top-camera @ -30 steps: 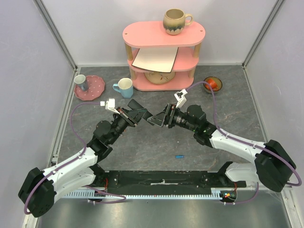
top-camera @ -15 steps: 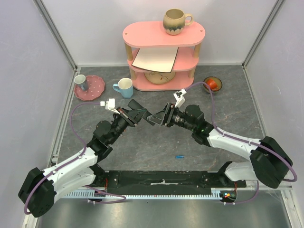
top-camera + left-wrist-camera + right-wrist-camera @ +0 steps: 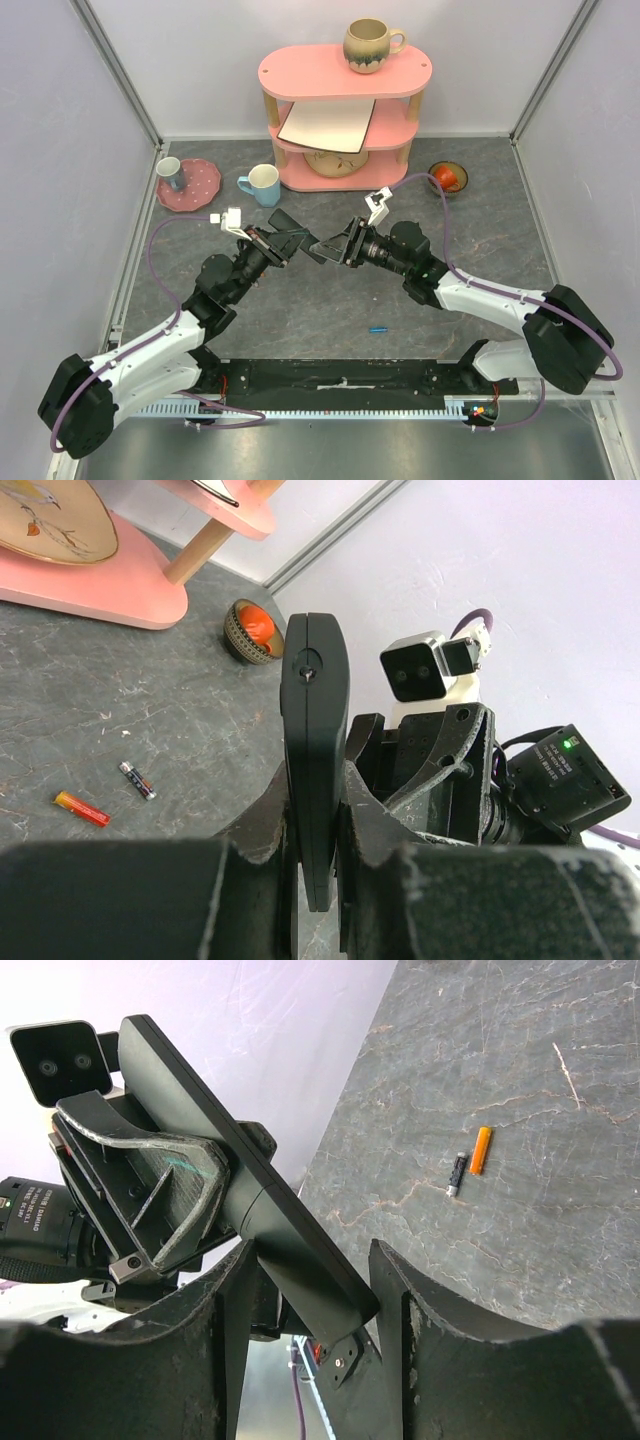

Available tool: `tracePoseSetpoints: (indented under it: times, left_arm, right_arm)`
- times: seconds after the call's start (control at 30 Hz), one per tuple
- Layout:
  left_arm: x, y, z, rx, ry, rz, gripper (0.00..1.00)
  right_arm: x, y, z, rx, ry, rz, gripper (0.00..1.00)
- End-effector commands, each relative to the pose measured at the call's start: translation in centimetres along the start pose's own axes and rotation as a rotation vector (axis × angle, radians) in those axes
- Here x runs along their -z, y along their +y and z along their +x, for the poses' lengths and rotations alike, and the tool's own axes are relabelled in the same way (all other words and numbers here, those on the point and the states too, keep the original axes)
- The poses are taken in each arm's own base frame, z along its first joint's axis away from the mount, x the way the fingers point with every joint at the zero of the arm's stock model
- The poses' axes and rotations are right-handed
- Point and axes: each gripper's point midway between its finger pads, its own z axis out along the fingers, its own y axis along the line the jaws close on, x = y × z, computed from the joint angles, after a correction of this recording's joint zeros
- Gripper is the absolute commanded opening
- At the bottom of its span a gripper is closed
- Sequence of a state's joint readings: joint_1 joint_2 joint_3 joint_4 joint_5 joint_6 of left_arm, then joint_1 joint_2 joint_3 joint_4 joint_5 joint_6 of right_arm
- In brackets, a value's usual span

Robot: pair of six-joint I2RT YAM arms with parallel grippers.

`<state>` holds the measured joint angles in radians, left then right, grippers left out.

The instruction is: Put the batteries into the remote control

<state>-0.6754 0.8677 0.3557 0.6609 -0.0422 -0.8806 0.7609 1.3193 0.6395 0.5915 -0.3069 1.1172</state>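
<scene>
Remote control [image 3: 315, 710]: edge-on above mid-table [image 3: 300, 320], well apart from walls | left gripper [image 3: 315, 805]: pinching it | right gripper [image 3: 312, 1255]: fingers spread astride its far end | orange battery [image 3: 82, 808], dark battery [image 3: 138, 780]: near each other on open floor.

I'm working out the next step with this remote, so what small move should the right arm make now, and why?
Probably close the right gripper on the remote control. Its fingers straddle the remote's free end with gaps on both sides, while the left gripper clamps the other end. The batteries lie untouched on the table.
</scene>
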Motion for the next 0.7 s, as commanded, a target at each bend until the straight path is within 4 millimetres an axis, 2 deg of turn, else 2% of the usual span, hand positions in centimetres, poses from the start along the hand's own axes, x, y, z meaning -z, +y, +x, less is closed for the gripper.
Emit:
tracePoseSetpoints:
  times: [0.0, 0.5, 0.67]
  left_arm:
    - [0.08, -1.57, -1.15, -0.013, -0.039, 0.061, 0.02]
    - [0.34, -2.17, -1.77, -0.016, -0.058, 0.077, 0.02]
    - [0.44, -2.06, -1.88, -0.019, -0.064, 0.072, 0.02]
  right_arm:
    - [0.17, 0.02, -0.41, 0.001, -0.026, -0.009, 0.54]
    - [0.37, -0.59, -0.03, 0.004, -0.018, 0.009, 0.44]
    - [0.42, -0.57, -0.03, 0.006, -0.020, 0.006, 0.48]
